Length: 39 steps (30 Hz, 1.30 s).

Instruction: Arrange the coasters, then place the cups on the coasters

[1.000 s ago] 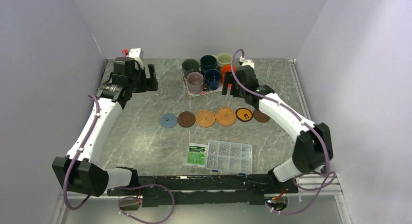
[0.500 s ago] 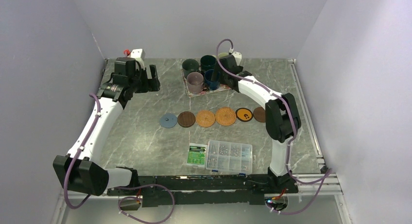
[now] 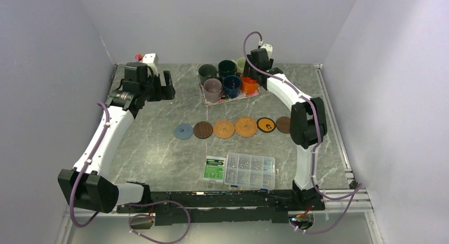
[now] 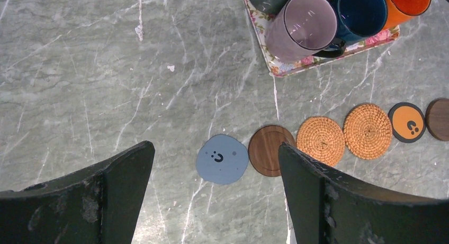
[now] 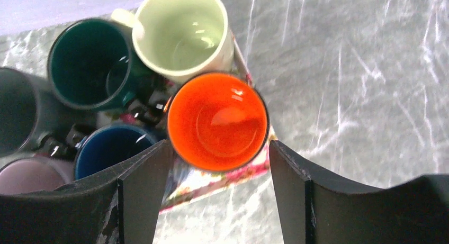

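Six coasters lie in a row mid-table: light blue (image 3: 183,131), dark brown (image 3: 203,129), two woven tan (image 3: 224,129) (image 3: 245,126), black with orange (image 3: 266,124), dark brown (image 3: 284,125). The cups stand on the floral tray (image 3: 234,98): orange (image 3: 249,85), navy (image 3: 231,85), mauve (image 3: 213,88), grey-green (image 3: 207,72), teal (image 3: 227,68), and cream (image 5: 182,29), partly hidden from above. My right gripper (image 5: 219,143) hovers open at the orange cup (image 5: 217,119), a fingertip on each side of its near rim. My left gripper (image 4: 216,147) hangs open and empty high above the blue coaster (image 4: 222,159).
A clear plastic screw box (image 3: 250,170) and a green card (image 3: 214,168) lie near the front edge. The right arm reaches along the tray's right side. Purple walls close in the table on three sides.
The right arm has moved from the tray's front right to stand over the orange cup, and its jaws have narrowed somewhat. The left arm has not moved.
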Motion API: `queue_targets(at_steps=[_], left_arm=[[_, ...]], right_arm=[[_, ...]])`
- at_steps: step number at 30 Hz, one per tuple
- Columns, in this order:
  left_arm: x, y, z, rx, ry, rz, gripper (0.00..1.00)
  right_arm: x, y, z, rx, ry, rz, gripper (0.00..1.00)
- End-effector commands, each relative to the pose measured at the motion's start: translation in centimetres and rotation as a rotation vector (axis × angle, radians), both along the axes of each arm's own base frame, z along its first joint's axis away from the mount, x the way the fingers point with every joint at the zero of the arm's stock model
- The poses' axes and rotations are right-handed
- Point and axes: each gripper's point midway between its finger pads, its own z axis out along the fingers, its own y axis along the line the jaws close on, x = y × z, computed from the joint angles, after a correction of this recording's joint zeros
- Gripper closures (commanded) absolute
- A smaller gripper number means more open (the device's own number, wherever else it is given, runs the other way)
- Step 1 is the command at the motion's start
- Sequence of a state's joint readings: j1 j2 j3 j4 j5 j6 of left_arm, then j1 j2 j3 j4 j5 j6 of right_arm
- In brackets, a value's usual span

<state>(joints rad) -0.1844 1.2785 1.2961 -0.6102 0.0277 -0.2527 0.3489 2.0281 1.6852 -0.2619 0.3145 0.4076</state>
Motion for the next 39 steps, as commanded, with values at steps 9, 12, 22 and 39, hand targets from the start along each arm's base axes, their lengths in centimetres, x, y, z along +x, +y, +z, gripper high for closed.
queue_targets(at_steps=[9,12,22,39], left_arm=[[0.4,-0.2,0.7,-0.022,-0.013,-0.012,0.07],[0.5,-0.3,0.7,-0.031,-0.014,-0.015,0.07],[0.5,-0.4,0.4,-0.038,-0.004,-0.021,0.07],[0.5,-0.4,0.3,-0.04,-0.001,-0.021,0.07]], right_arm=[[5.8,-2.0,-1.8,-0.261,0.068,0.232,0.32],[6.2,-2.3,-2.2,-0.259,0.077,0.254,0.32],[5.8,-1.6,-5.5,-0.226,0.164,0.376,0.42],[5.0,-2.1,-0.1,-0.281,0.043,0.408,1.0]])
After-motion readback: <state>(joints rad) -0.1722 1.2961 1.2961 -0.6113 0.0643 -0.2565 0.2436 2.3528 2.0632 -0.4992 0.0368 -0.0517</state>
